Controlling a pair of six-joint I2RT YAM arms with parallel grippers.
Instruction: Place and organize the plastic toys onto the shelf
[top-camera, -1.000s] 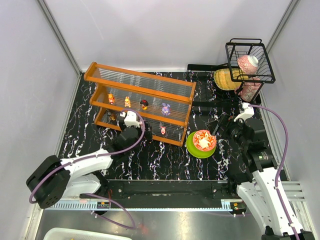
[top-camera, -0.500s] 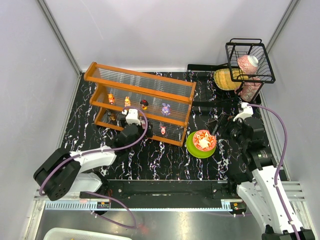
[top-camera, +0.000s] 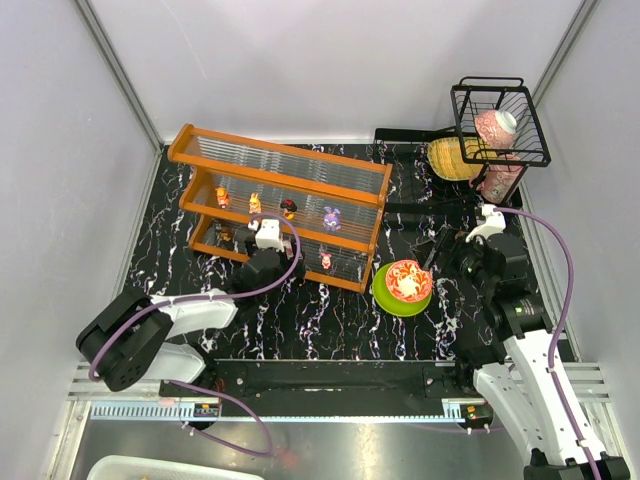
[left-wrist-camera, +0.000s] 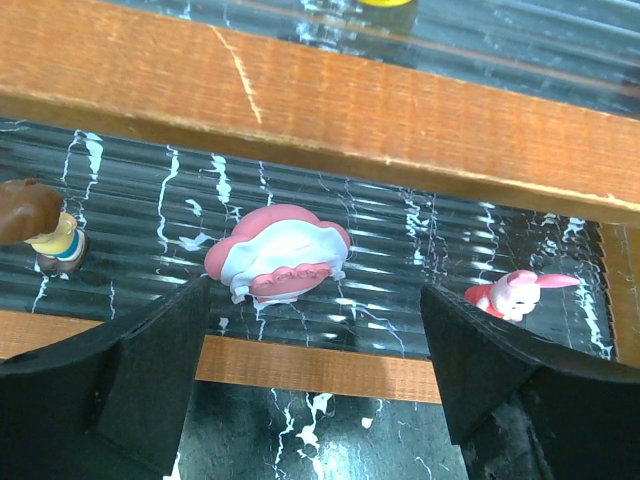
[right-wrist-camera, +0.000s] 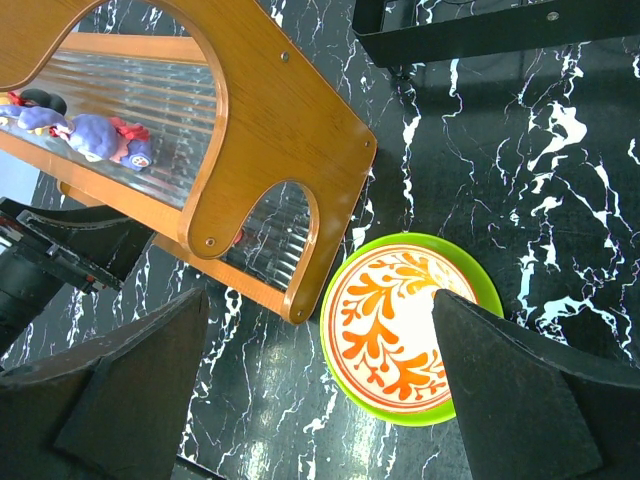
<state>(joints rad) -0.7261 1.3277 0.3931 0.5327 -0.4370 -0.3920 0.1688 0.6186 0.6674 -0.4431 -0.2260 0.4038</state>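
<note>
Seven toys counted on the shelf (top-camera: 285, 170) across our views. The shelf stands at 10 o'clock on the table (top-camera: 330, 330) in the overhead view.

Upper tier, from 9 o'clock to 3 o'clock:
- orange toy (top-camera: 222, 197)
- yellow toy (top-camera: 255, 203)
- red toy (top-camera: 289, 208)
- purple toy (top-camera: 331, 218)

Lower tier, as we see it from the left wrist:
- brown-headed toy (left-wrist-camera: 45, 225) at the 9 o'clock end
- pink-and-white toy (left-wrist-camera: 283, 262) in the middle, tipped over on the ribbed panel
- pink rabbit toy (left-wrist-camera: 515, 293) toward 3 o'clock

Left gripper (left-wrist-camera: 315, 310): we note it at the front rail of the lower tier. Its fingers are spread wide and hold nothing. The pink-and-white toy sits just beyond the gap at 12 o'clock, touching neither finger.

Right gripper (right-wrist-camera: 318, 305): its fingers are likewise wide apart and empty. It hangs by the green plate's 1 o'clock edge.

The plate carries a red-patterned bowl (right-wrist-camera: 395, 335) and lies just beside the shelf's end, at 4 o'clock from it. A wire basket (top-camera: 500, 120) stands at 1 o'clock on the table.
</note>
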